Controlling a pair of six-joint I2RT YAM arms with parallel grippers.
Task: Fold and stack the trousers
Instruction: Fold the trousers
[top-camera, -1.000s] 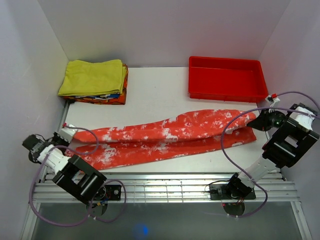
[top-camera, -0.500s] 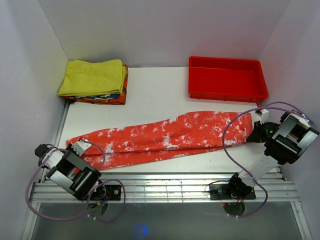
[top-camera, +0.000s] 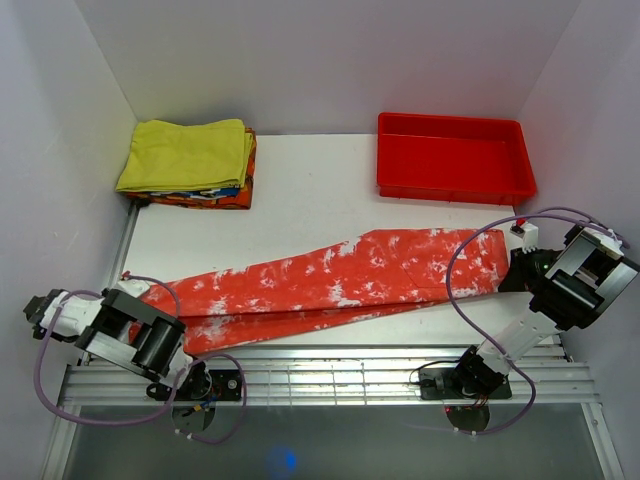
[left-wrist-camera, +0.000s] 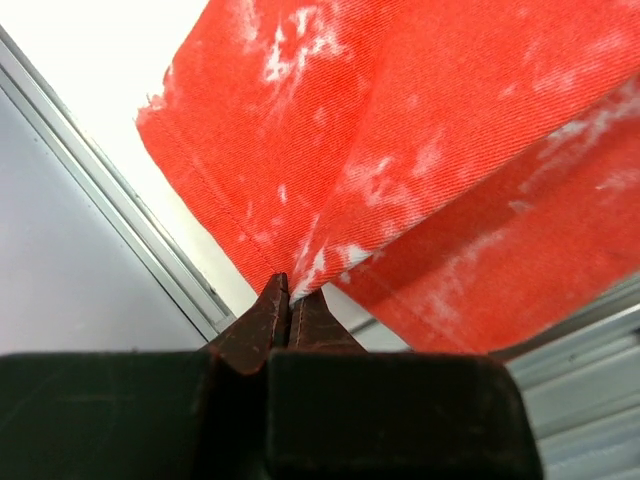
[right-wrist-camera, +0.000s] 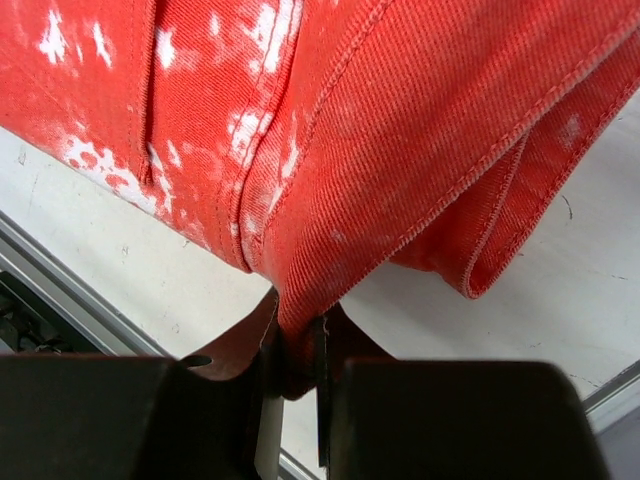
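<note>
Trousers (top-camera: 330, 280) lie stretched L-to-R across the front half of the white table (top-camera: 300, 190) as one long slanted band, narrow at left, wider at right, w/ one leg on top and the other peeking out along the near edge. Cloth is red-orange twill: diagonal rib is clear in both wrist views, w/ white mottled blotches all over plus stitched hems and seams. Left gripper (left-wrist-camera: 292, 295) is pinched tight on the narrow end; its dark tapered fingers meet w/ only the cloth edge betw. them, and the fabric fans up and away from the tips. Right gripper (right-wrist-camera: 297, 335) is clamped on the wide end at the table's right side, w/ a thick doubled fold w/ topstitching filling the slim gap betw. its fingers. Only the top view gives the layout: rigid red plastic tray (top-camera: 455, 190) at back right, shallow and rectangular, and a soft folded yellow garment (top-camera: 185, 152) at back left on a small pile of patterned cloth, both well apart from the trousers. Only the wrist views show the grips close up. The left one also shows a frayed hem corner and the ribbed metal rail (left-wrist-camera: 150, 250) at the table edge; the right one shows a rolled cloth edge curling off the scuffed tabletop.
</note>
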